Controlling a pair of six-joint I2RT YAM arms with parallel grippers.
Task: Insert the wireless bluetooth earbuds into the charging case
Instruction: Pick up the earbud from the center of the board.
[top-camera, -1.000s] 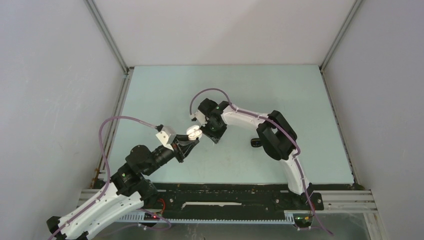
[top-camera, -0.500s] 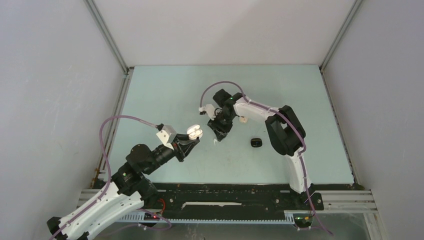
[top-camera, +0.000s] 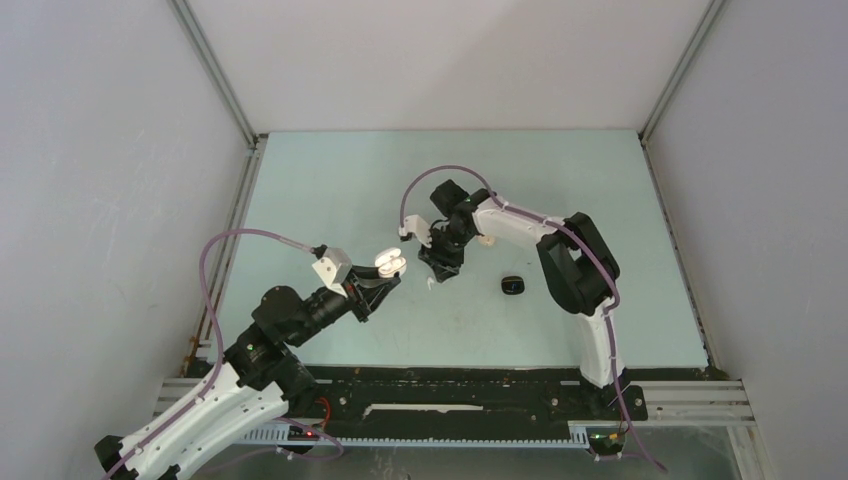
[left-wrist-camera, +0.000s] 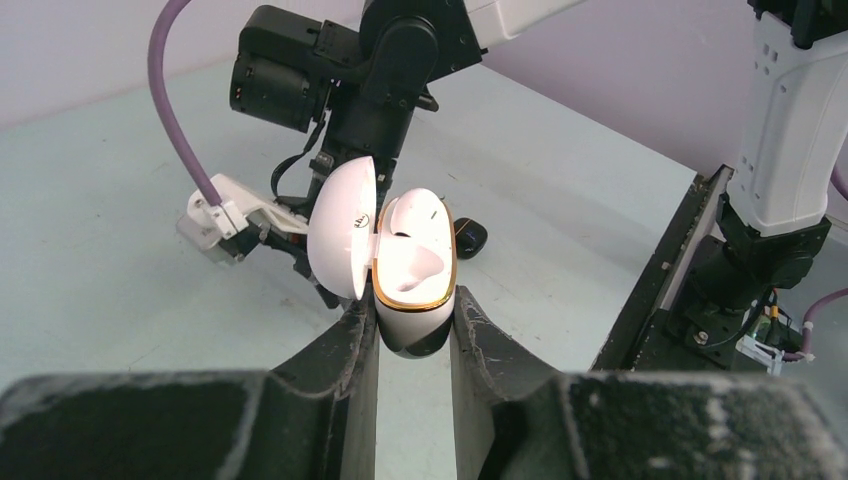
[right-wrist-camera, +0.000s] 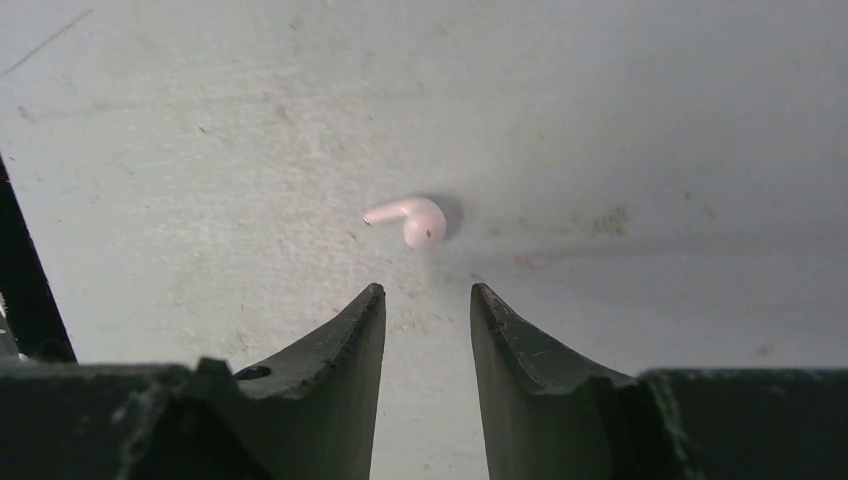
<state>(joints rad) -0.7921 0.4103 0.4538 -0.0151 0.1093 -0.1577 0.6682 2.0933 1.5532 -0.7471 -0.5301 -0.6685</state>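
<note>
My left end effector (left-wrist-camera: 413, 320) is gripping the charging case (left-wrist-camera: 410, 270) lid-open for loading. My right end effector (right-wrist-camera: 425, 300) is hovering open over the white earbud (right-wrist-camera: 412, 217).

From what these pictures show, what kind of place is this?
Probably a robot lab cell, not a home or shop: a pale table boxed in by plain grey panels, with a left arm and a right arm bolted to a metal rail at its near edge.
</note>
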